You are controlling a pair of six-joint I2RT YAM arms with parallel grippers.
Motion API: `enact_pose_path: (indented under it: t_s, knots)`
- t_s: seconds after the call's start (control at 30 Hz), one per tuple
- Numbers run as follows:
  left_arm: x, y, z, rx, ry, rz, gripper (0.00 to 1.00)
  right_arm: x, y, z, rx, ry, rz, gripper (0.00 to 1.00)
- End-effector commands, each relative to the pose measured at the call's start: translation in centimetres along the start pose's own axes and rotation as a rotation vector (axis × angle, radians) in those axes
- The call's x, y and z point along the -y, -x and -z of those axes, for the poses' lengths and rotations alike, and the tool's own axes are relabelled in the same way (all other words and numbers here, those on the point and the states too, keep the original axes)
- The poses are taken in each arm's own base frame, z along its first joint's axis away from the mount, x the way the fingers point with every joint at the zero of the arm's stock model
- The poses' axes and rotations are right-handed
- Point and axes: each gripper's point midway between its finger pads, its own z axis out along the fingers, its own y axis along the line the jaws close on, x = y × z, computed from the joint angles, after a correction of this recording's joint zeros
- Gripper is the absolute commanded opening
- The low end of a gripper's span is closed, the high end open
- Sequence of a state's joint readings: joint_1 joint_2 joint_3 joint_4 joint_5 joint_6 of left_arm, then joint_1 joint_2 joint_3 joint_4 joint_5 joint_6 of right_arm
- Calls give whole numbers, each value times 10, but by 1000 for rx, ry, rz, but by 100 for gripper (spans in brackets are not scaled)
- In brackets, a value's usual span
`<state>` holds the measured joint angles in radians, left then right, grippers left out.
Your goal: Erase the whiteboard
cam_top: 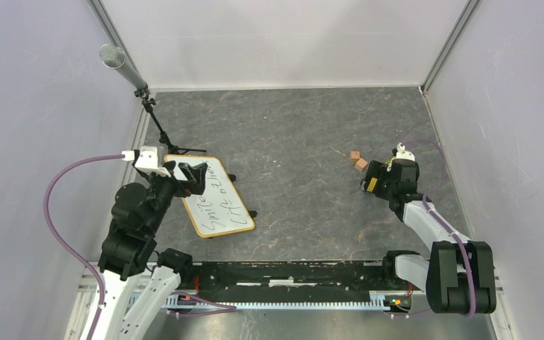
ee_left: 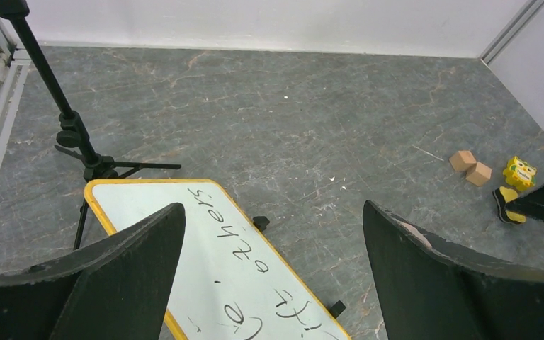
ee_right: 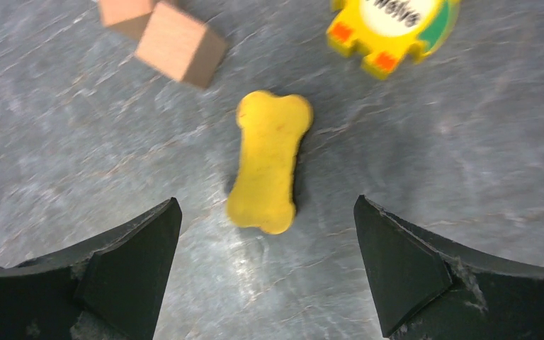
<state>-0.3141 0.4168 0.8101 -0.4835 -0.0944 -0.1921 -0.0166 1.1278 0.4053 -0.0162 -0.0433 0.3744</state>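
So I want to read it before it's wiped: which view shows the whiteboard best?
The top view: nearly the whole whiteboard shows, only its far end hidden under the left end effector. The left wrist view catches just part of it between its fingers; the right wrist view shows none.

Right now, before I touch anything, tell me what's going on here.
The job is wiping the whiteboard, and black writing covers it, so no erasing is done yet. The left tool hangs open over the board's far end, holding nothing. The right tool, also open and empty, is poised over a yellow bone-shaped piece lying on the table near two wooden blocks and a yellow token. Whether that piece is the eraser, I cannot tell.
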Motion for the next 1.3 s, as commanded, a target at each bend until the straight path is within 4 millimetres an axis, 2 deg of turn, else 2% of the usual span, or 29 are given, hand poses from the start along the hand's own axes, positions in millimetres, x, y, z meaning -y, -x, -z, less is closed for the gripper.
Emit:
enact_pose_path:
  t_s: [0.0, 0.07, 0.2, 0.33, 0.43, 0.67, 1.03, 1.27]
  knots:
    - [2, -5, -7, -19, -16, -23, 100, 18, 22, 3, 36, -192, 80, 98]
    - [2, -6, -8, -24, -19, -22, 100, 17, 27, 2, 51, -217, 93, 96]
    - [3, -7, -9, -29, -25, -16, 100, 11, 35, -2, 77, -230, 120, 74]
    - [2, -9, -9, -35, -21, -13, 100, 18, 36, -6, 72, -305, 139, 72]
    - [2, -9, -9, -36, -25, -13, 100, 13, 35, -11, 73, -301, 143, 67]
    - [6, -10, -10, -41, -47, -14, 100, 7, 31, -20, 62, -336, 173, 66]
    - [6, -12, -11, -46, -49, -12, 100, 3, 33, -27, 75, -374, 203, 57]
    - [7, -11, -8, -39, -52, -5, 100, 2, 29, -31, 58, -370, 207, 44]
